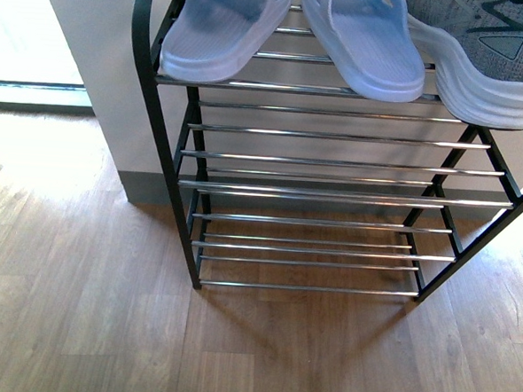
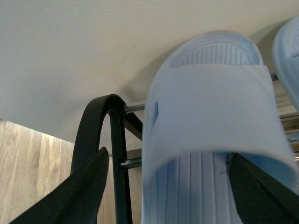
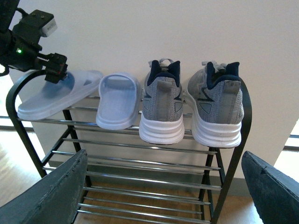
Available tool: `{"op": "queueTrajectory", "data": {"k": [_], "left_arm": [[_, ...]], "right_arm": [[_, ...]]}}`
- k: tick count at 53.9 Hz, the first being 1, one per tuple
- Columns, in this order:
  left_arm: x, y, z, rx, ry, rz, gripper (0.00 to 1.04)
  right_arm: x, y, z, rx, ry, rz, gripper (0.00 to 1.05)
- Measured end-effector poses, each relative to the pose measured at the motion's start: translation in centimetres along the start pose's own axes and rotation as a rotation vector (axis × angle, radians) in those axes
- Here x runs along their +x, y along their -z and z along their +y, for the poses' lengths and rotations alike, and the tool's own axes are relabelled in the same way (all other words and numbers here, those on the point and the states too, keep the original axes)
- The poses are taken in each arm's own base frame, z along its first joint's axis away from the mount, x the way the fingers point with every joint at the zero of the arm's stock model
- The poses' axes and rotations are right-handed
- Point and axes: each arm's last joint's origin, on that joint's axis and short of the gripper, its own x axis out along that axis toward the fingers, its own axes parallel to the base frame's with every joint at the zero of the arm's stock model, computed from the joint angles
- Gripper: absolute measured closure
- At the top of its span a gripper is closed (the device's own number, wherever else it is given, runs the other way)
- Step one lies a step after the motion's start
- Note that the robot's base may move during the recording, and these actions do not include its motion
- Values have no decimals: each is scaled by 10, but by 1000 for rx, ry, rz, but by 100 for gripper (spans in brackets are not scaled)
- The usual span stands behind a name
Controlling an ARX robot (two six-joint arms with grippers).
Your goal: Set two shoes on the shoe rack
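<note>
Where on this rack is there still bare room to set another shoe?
The top shelf is crowded: two pale blue rubber slide sandals and two grey knit sneakers fill it. The lower chrome-bar shelves between the black arched side frames are bare.

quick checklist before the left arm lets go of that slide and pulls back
1. All four shoes on the top shelf of the shoe rack: ok.
2. Left slide sandal lying flat: not ok, it sits askew.
3. Its heel end supported: ok, it rests on the front bar.
4. Left gripper fingers spread either side of the sandal's left edge: cannot tell whether they touch it.
5. Second slide sandal and grey sneakers settled: ok.
6. Right gripper open and clear of the rack: ok.
</note>
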Motion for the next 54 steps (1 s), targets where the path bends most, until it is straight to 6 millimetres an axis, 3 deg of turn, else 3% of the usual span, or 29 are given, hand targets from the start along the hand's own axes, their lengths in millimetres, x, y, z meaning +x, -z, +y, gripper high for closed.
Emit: {"op": "queueTrajectory", "data": {"k": [5,11,19,28,41,54], "left_arm": [[-9,0,3,-20,-10,-9,8],[-22,-1,8,-70,-32,-30,10],[-60,-5,22,-167,-48,-116,9],[-130,-1,47,-239,-139,-298,9],[-257,48,73,-262,-112,-446,9],[-318,96,108,-312,-232,-462,9]], "right_arm": [[0,0,0,0,0,0,9],[0,0,0,0,0,0,9],[0,0,0,0,0,0,9],[0,0,0,0,0,0,9],[0,0,0,0,0,0,9],[0,0,0,0,0,0,9]]}}
